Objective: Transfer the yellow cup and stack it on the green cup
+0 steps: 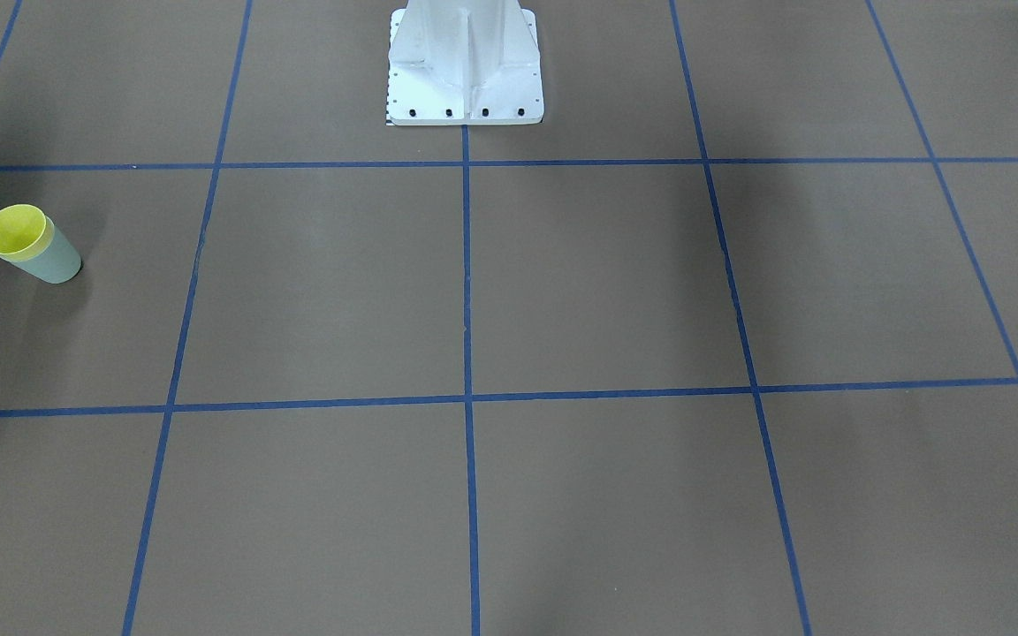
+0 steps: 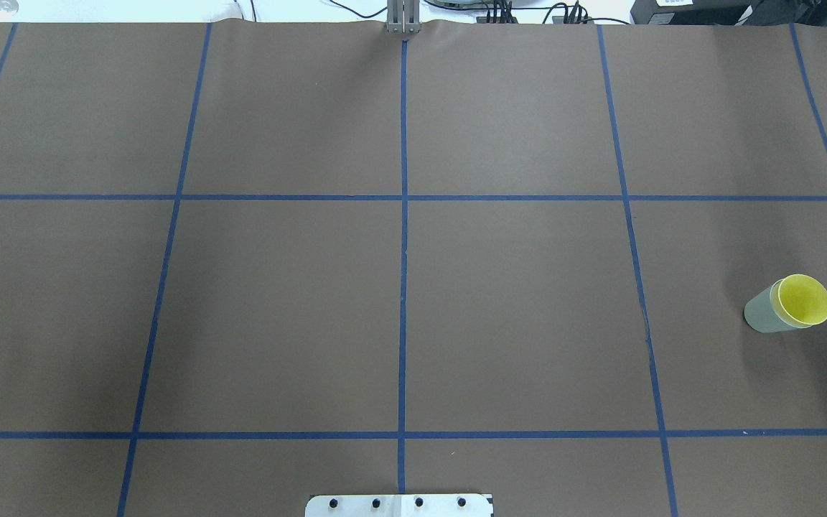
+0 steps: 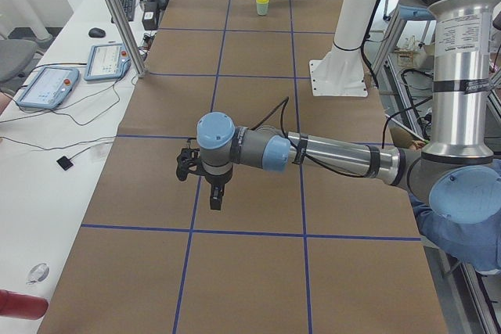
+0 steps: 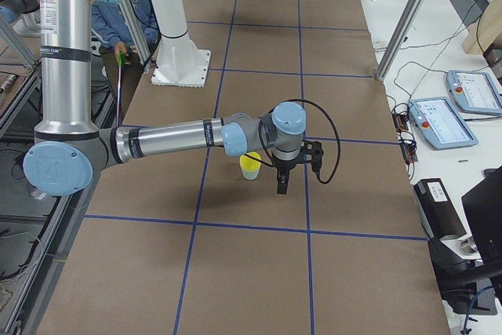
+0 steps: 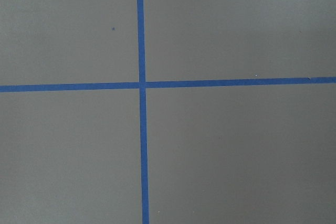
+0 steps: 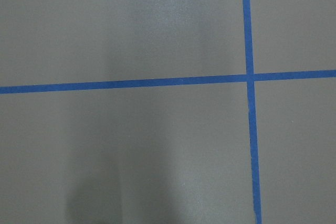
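The yellow cup [image 1: 14,231] sits nested inside the green cup [image 1: 56,262], upright, at the table's end on my right. The stack also shows in the overhead view, yellow cup [image 2: 805,300] in green cup [image 2: 761,316]. My right gripper [image 4: 281,184] shows in the exterior right view, hanging fingers down just beside the stack, apart from it; I cannot tell if it is open or shut. My left gripper [image 3: 217,197] shows only in the exterior left view, over bare table far from the cups; its state I cannot tell. Both wrist views show only brown table and blue tape.
The white robot pedestal [image 1: 465,71] stands at the table's middle on my side. Teach pendants [image 3: 47,84] and cables lie on the white side bench beyond aluminium posts [image 3: 117,13]. A person in blue [image 4: 129,5] stands behind the pedestal.
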`<state>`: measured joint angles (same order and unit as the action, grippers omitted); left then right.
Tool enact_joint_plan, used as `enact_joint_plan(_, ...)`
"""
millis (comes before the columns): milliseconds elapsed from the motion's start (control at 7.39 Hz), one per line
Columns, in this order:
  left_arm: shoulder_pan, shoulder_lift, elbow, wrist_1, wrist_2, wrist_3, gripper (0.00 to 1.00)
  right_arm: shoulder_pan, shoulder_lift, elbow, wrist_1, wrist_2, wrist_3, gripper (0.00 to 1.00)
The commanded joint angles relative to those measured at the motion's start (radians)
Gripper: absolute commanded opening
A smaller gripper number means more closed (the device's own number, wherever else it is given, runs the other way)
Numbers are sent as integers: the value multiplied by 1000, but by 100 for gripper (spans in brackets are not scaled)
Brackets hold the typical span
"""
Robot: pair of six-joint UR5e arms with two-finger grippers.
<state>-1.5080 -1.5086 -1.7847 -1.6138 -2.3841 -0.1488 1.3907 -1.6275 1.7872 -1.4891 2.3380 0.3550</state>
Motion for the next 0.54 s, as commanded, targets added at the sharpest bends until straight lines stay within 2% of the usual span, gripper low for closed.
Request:
enact_joint_plan(0,0,-2,-1,0,0,0,100,1,0,0,1,1,1,100)
enact_joint_plan(406,9,-1,1,0,0,-2,100,1,0,0,1,11,-1,100)
